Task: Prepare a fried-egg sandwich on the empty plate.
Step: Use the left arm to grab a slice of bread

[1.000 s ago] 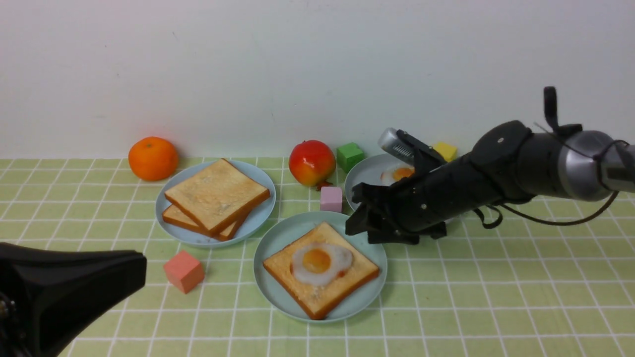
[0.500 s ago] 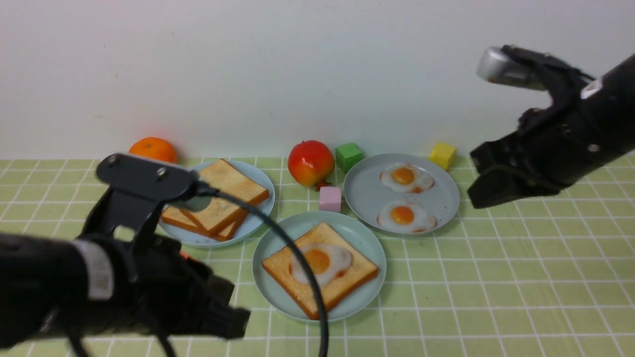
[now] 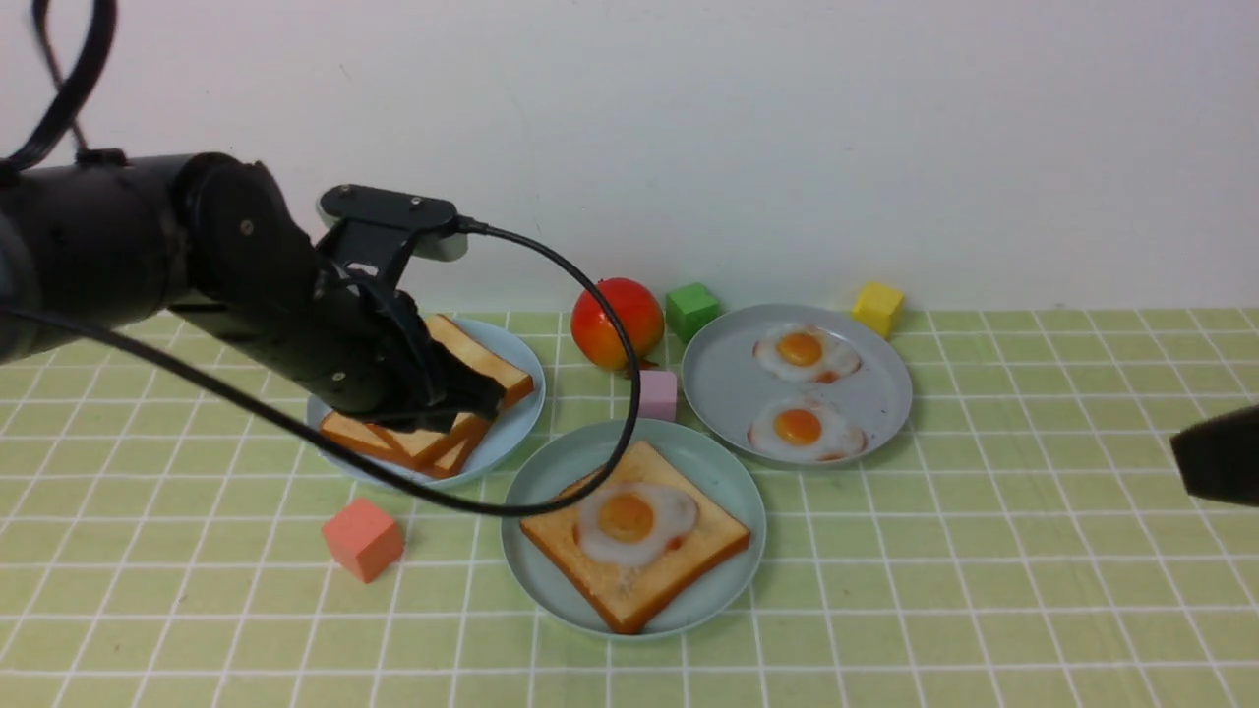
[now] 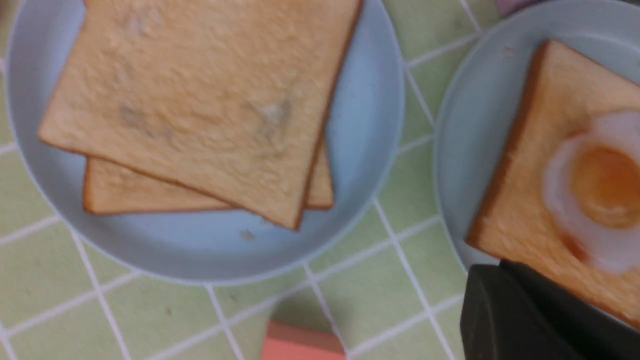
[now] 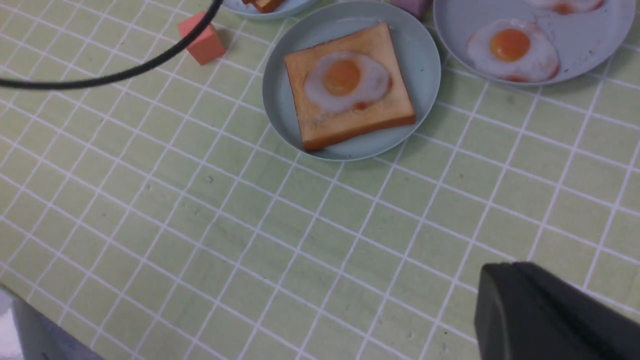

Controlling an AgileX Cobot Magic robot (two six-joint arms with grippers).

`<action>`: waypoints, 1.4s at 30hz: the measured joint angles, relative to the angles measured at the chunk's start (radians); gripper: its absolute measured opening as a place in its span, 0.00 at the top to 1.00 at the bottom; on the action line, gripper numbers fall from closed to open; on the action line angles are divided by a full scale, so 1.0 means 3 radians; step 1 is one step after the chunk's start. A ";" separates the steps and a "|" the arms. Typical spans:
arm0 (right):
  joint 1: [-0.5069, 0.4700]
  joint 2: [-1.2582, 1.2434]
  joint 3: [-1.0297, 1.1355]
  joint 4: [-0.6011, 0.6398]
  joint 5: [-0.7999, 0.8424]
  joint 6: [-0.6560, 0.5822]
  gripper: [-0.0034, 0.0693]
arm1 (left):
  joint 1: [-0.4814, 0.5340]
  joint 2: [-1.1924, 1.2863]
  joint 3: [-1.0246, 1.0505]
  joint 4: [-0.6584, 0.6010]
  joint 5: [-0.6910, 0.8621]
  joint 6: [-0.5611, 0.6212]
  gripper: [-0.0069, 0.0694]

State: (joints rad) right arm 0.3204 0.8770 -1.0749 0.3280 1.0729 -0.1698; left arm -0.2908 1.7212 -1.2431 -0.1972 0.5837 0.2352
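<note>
A green-checked tablecloth (image 3: pixel 984 590), bearing the mint plate (image 3: pixel 726 476), meets a white wall (image 3: pixel 748 128).

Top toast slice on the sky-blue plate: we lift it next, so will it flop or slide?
Probably stiff: the top toast slice lies flat with straight edges, overhanging the lower slice without sagging. Likely light, given its thin, porous look. It may slide, since it rests loosely askew on that slice.

free: table (image 3: pixel 984 590) near and right of the mint plate (image 3: pixel 718 472) | blocked: black cable (image 3: pixel 511 512) (slack loop) hangs at its left | salmon cube (image 3: pixel 363 539) near-left | pink cube (image 3: pixel 656 394) just behind
</note>
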 joint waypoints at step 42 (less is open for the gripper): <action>0.0000 -0.0203 0.0309 0.0085 0.0034 0.0027 0.93 | 0.0016 0.0939 -0.0317 0.1153 -0.0443 -0.0050 0.40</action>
State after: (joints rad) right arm 0.3204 0.8161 -0.9821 0.3534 1.0830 -0.1618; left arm -0.2861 2.0028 -1.3381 0.1486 0.4509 0.2201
